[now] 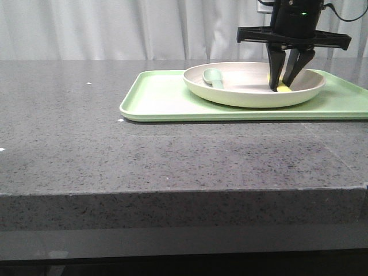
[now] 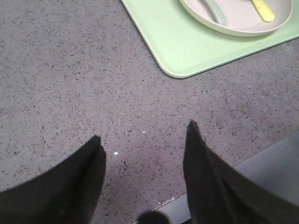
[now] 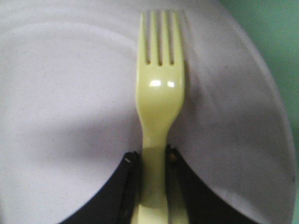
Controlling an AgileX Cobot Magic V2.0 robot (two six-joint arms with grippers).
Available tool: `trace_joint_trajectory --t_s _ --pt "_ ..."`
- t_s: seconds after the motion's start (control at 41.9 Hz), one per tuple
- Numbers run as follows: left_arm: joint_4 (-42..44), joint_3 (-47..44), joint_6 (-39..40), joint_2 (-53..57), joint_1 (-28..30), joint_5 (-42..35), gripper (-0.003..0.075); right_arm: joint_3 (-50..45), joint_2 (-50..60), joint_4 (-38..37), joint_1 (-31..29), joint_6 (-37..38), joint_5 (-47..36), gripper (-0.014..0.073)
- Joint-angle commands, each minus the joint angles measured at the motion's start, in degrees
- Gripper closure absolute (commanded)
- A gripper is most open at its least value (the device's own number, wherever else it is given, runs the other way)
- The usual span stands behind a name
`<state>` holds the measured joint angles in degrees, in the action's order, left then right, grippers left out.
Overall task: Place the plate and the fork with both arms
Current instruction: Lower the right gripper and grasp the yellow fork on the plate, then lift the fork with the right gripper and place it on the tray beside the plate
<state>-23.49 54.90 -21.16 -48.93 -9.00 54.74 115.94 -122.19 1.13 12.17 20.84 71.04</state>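
Note:
The cream plate (image 1: 253,98) sits on a light green tray (image 1: 161,98) at the back right of the table. The pale yellow fork (image 3: 160,93) lies inside the plate (image 3: 70,93), tines pointing away from the wrist. My right gripper (image 1: 279,86) reaches down into the plate, and its jaws (image 3: 152,156) are shut on the fork's handle. In the front view only a yellow bit of the fork (image 1: 284,89) shows by the fingertips. My left gripper (image 2: 142,133) hovers open over bare grey table near its front edge, with the plate (image 2: 243,23) and fork (image 2: 262,9) far from it.
A pale green spoon (image 1: 214,77) lies in the plate's left part, with only its handle visible in the left wrist view. The tray's corner (image 2: 187,46) is nearest the left gripper. The grey speckled table (image 1: 144,155) stretches in front of the tray.

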Motion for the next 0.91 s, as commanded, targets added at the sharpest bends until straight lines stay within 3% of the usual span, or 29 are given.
trace_joint_trajectory --t_s 0.0,0.406,0.884 --pt "-1.5 1.5 -0.14 0.39 0.09 -2.75 0.0342 1.82 3.32 -0.64 -0.42 -0.38 3.3 0.0517" --pt "-1.38 1.5 -0.14 0.39 0.09 -2.75 0.0342 5.02 4.22 -0.38 -0.42 -3.5 5.54 0.0538" --pt "-1.38 1.5 -0.14 0.39 0.09 -2.16 0.0342 3.34 15.73 -0.27 -3.69 -11.79 5.54 0.0538"
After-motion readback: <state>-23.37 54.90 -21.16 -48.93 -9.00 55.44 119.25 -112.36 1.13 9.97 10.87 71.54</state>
